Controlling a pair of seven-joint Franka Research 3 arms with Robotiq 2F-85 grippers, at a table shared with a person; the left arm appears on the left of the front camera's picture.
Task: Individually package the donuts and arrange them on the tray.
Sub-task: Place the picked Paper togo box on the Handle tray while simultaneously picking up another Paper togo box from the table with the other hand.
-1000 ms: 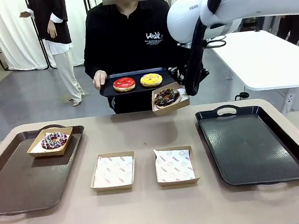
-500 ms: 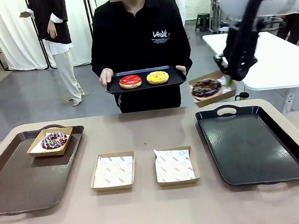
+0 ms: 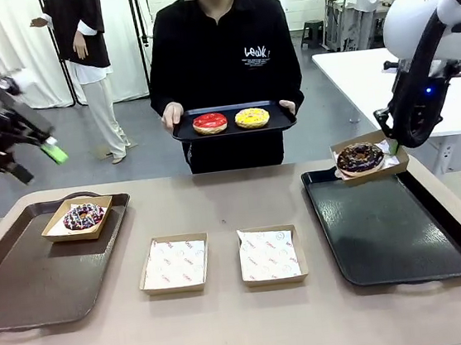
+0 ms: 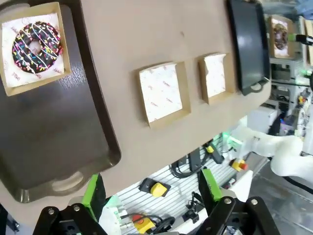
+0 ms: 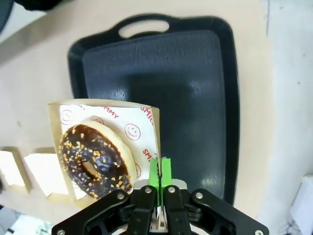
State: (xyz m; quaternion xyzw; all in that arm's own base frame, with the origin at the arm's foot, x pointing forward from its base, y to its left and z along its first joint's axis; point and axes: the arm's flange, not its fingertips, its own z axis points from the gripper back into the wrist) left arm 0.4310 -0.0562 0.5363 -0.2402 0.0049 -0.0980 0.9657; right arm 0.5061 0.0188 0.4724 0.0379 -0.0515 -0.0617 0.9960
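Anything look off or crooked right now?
Only the box with the chocolate donut: the right hand pinches it by one wall, so it hangs slightly tilted above the black tray's far edge. Nothing looks spilled.

Paper liner (image 5: 122,117) in box (image 5: 53,147) w/ choc donut (image 5: 93,156): red "…MMY", partly "SM…", plus smileys. Person's black shirt (image 3: 227,65): white chest print, approx. "look", not sure. Right arm (image 3: 421,13): grey "FRA…". Worktop box liners (image 3: 174,264): red print, too small to read.
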